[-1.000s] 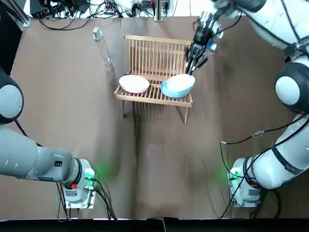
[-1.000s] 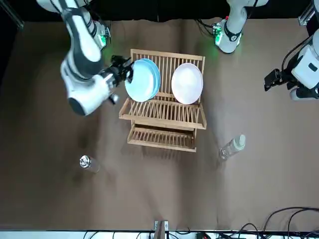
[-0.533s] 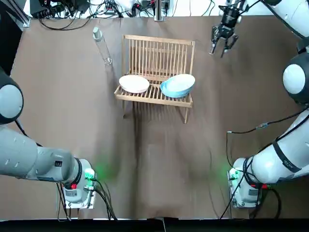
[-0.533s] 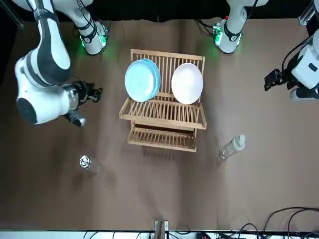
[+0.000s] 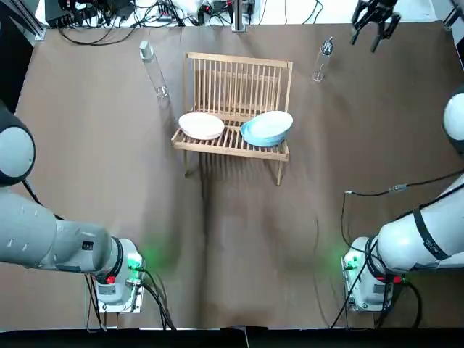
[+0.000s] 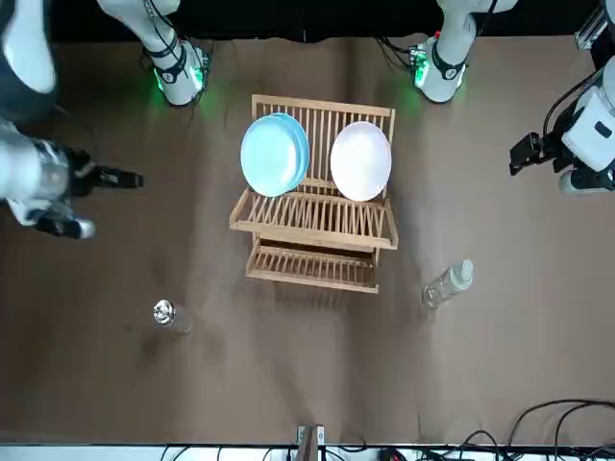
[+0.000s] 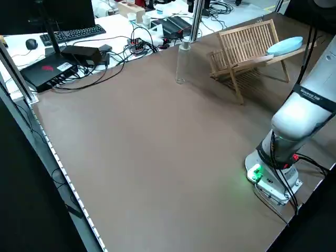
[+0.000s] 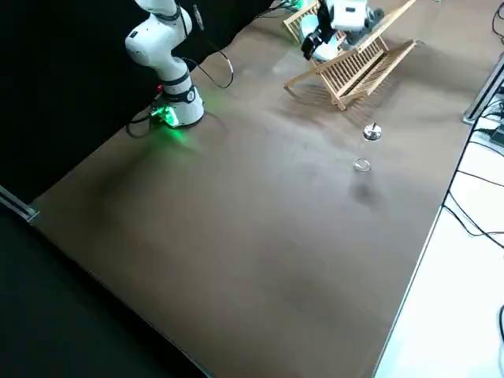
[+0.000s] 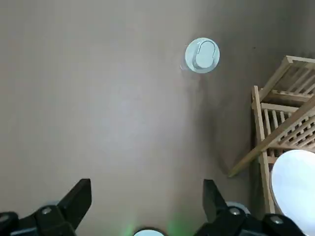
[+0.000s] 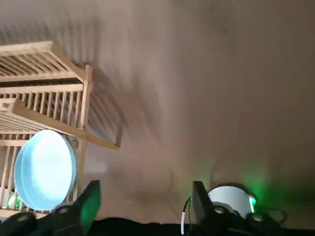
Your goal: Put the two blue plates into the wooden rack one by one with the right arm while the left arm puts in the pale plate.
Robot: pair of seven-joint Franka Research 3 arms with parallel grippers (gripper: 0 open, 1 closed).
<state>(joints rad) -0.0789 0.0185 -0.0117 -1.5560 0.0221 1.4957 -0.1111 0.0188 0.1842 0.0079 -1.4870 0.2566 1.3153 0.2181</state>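
The wooden rack (image 5: 235, 98) stands at the table's far middle. Two blue plates (image 5: 267, 127) lean stacked in its right side, also seen as blue plates (image 6: 275, 154) from the front. The pale plate (image 5: 201, 125) leans in the left side, apart from them. My right gripper (image 5: 375, 20) is open and holds nothing, far off at the table's back right corner; its wrist view looks down on the blue plates (image 10: 45, 169). My left gripper (image 9: 145, 196) is open with nothing in it, held high to the left of the rack.
One clear bottle (image 5: 152, 69) stands left of the rack, another bottle (image 5: 321, 59) just past its back right corner. Cables and equipment lie beyond the far edge. Both arm bases with green lights sit at the near edge.
My right gripper has drawn away from the blue plates in the rack and swung out to the back right corner. The left arm has not moved.
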